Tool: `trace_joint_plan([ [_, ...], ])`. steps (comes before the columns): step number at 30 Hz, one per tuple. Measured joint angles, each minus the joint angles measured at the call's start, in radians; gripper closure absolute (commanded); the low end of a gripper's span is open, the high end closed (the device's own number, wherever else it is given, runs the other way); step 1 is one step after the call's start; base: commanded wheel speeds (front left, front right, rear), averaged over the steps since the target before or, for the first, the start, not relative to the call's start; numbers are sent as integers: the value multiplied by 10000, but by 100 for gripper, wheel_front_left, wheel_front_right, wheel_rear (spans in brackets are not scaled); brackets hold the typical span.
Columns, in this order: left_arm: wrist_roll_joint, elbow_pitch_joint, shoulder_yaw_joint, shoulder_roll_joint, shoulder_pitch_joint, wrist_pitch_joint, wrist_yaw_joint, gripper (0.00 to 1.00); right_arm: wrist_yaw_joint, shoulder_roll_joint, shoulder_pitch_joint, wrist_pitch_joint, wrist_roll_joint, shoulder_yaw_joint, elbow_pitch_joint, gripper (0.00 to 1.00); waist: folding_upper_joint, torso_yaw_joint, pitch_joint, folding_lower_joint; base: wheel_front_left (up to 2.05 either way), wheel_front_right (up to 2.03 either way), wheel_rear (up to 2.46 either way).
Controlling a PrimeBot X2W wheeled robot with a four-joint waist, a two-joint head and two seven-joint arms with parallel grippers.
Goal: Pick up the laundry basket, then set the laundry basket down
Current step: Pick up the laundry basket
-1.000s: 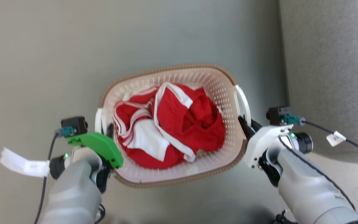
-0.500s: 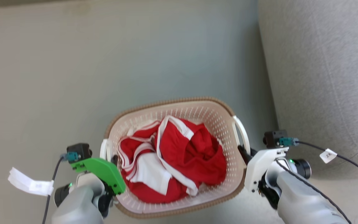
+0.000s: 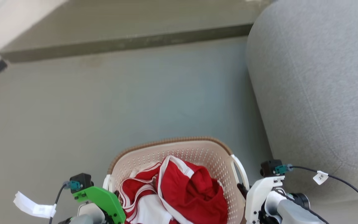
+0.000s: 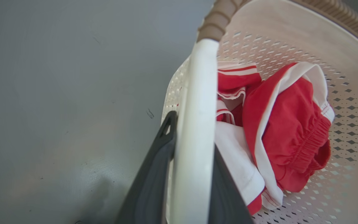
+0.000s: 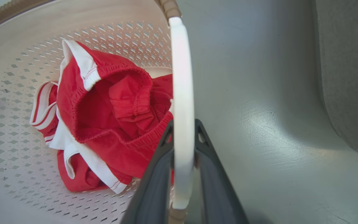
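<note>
Fingers of the right gripper pinch the handle of the laundry basket, red clothes inside.

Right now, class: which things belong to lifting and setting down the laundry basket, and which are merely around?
Job: laundry basket; left hand, shut on its left handle; right hand, shut on its right handle.
Around: red and white clothes inside it; grey sofa; floor.

A domestic room, most likely a living area, is suggested. A large rounded piece of grey fabric upholstery, seemingly a sofa or pouffe, is seen standing on a smooth grey floor. A low raised ledge is seen beyond. Household washing is indicated by the laundry basket, in which red-and-white clothes are heaped.
</note>
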Motion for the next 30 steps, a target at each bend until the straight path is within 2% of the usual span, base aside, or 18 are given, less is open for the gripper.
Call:
trace_joint_plan([
  [12, -203, 25, -136, 29, 223, 481, 0, 100, -2, -75, 193, 940, 581, 268, -81, 100, 0, -194, -1183, 0, 0, 0, 0],
  [30, -537, 169, -224, 52, 487, 1329, 2, 100, -4, -125, 274, 1973, 978, 600, -69, 100, 0, -304, -1787, 0, 0, 0, 0],
])
